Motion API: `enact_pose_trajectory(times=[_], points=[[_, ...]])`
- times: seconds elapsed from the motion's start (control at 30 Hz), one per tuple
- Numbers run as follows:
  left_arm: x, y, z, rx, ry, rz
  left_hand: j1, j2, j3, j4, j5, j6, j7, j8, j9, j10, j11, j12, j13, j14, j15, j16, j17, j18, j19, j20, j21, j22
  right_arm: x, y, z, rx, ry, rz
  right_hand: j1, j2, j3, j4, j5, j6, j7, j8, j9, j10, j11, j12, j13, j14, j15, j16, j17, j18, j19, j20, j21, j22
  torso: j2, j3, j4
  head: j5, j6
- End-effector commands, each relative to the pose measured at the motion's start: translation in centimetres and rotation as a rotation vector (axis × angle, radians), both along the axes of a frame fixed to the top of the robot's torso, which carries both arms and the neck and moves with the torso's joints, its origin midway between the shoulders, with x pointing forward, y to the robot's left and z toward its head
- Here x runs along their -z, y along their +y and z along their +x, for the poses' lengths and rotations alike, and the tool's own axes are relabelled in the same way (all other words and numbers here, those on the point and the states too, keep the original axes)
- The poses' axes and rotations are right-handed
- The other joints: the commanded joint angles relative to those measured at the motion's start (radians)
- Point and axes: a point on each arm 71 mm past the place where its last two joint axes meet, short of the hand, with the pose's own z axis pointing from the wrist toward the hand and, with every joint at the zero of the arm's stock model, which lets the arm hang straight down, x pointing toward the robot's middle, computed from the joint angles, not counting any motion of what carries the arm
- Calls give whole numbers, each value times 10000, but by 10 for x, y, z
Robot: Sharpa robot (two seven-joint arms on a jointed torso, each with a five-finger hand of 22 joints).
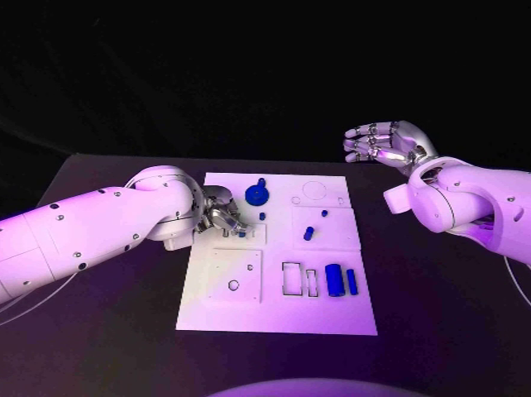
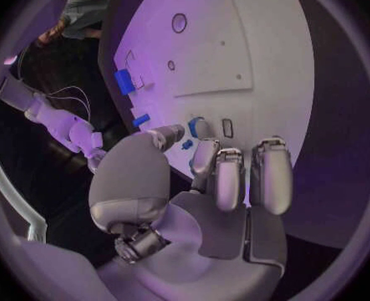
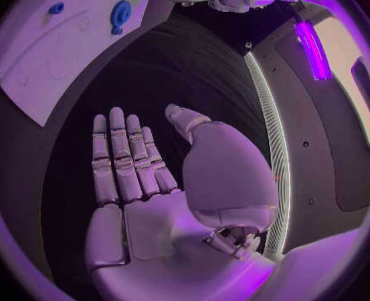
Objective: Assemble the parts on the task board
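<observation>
The white task board (image 1: 278, 310) lies in the middle of the black table. My left hand (image 1: 224, 217) is low over the board's left upper part, fingers curled down. In the left wrist view its thumb and a finger (image 2: 205, 157) are apart, with a small blue part (image 2: 198, 126) just beyond their tips, beside a narrow slot (image 2: 227, 128). A blue round part (image 1: 257, 194) sits just beyond that hand. Small blue pegs (image 1: 308, 234) stand mid-board. A blue cylinder (image 1: 333, 277) and a blue bar (image 1: 351, 281) lie lower right. My right hand (image 1: 385, 142) is raised off the board's far right, fingers apart, holding nothing.
Empty outlined recesses (image 1: 292, 279) mark the board next to the cylinder, and a small ring hole (image 1: 233, 285) lies at its lower left. Bare black table (image 1: 456, 314) surrounds the board. The right forearm (image 1: 480, 207) hangs over the table's right side.
</observation>
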Motion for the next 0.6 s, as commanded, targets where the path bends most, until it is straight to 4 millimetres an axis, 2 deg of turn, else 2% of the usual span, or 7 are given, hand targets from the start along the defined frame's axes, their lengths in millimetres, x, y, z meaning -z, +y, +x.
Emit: enact_pose_trajectory(times=[0.03,0.2,0.4,0.53,0.57,0.6], points=[[-3,-2,-2,110,142,-194,-1,-51,-121,45,-50,13,41,-63,17,-17,-33,29,-18,1039,-74,33,2629,-178,248,-70,-66,21,1,1,0,-141,-45,-33,-102,30,-35,-1,52,-92,623,-68,-17,-71,3,-51,-8,-64,35,-66,-9,131,-5,96,-47,-9,-1,-2,-1,-20,23],[-11,-1,-1,23,-13,-401,-66,-30,-247,86,-52,20,48,-76,20,-21,-27,28,-18,1039,-69,33,2629,-177,246,-71,-71,14,1,1,0,-140,-52,-69,-117,29,-51,5,51,-90,625,-69,-18,-70,4,-48,-17,-64,37,-74,-14,131,-7,98,-55,-21,5,5,-4,6,57],[-27,7,4,-231,-232,-797,33,23,-395,51,-8,-139,93,-211,-9,-225,12,-119,-306,1039,-41,33,2629,-172,235,-66,-89,-9,2,1,0,-122,-51,-94,-117,29,-51,5,51,-90,625,-69,-18,-70,4,-48,-17,-64,37,-74,-14,131,-7,98,-55,-21,3,6,-4,8,107],[-39,18,11,-480,-291,-951,276,91,-573,59,25,-517,312,-752,-283,-594,188,-354,-754,1039,101,33,2629,-141,158,41,-198,-196,2,0,0,-106,-48,-105,-117,29,-51,5,51,-90,625,-69,-18,-70,4,-48,-17,-64,37,-74,-14,131,-7,98,-55,-21,-2,15,1,21,140],[-42,22,14,-581,-323,-980,387,115,-671,59,21,-723,527,-1233,-579,-781,363,-457,-971,1039,260,33,2629,-130,114,167,-259,-294,2,0,0,-103,-48,-107,-117,29,-51,5,51,-90,625,-69,-18,-70,4,-48,-17,-64,37,-74,-14,131,-7,98,-55,-21,-4,14,5,28,149],[-44,25,16,-658,-343,-1018,486,106,-709,68,42,-987,640,-1587,-787,-1006,471,-609,-1282,1039,341,33,2629,-106,76,224,-313,-394,2,0,0,-101,-47,-108,-117,29,-51,5,51,-90,625,-69,-18,-70,4,-48,-17,-64,37,-74,-14,131,-7,98,-55,-21,-9,16,9,37,160]])
